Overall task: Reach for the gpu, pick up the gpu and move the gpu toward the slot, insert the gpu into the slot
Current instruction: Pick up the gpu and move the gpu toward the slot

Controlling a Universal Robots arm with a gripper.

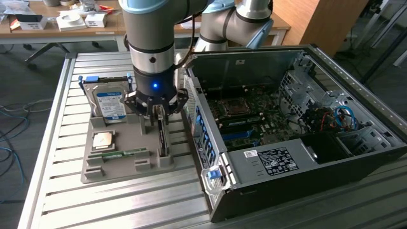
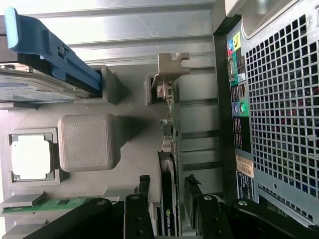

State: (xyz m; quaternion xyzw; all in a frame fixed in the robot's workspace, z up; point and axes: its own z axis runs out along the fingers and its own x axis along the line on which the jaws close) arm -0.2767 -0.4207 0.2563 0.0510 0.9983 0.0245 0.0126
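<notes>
Gripper [image 1: 157, 116] is hovering low over the grey holder tray [image 1: 127, 138], jaws standing part open and released, gripping nothing. The gpu [image 2: 168, 199] is sitting on edge in its tray groove directly under the gripper, running between the two fingers [image 2: 137, 211], with its silver bracket [image 2: 169, 69] sticking out beyond the fingertips. Neither finger appears to be touching the card. The hard drive [image 1: 109, 102] is standing just beside the gripper on one side. The open computer case [image 1: 254, 191] is lying close on the other, with the motherboard [image 1: 254, 114] inside. Risks as I am judging them: fingers closing off-centre could be tilting the thin card in its groove. A shallow pinch could be letting it slip on the lift. The near case wall is leaving little room, so a swing could be clipping the bracket.
</notes>
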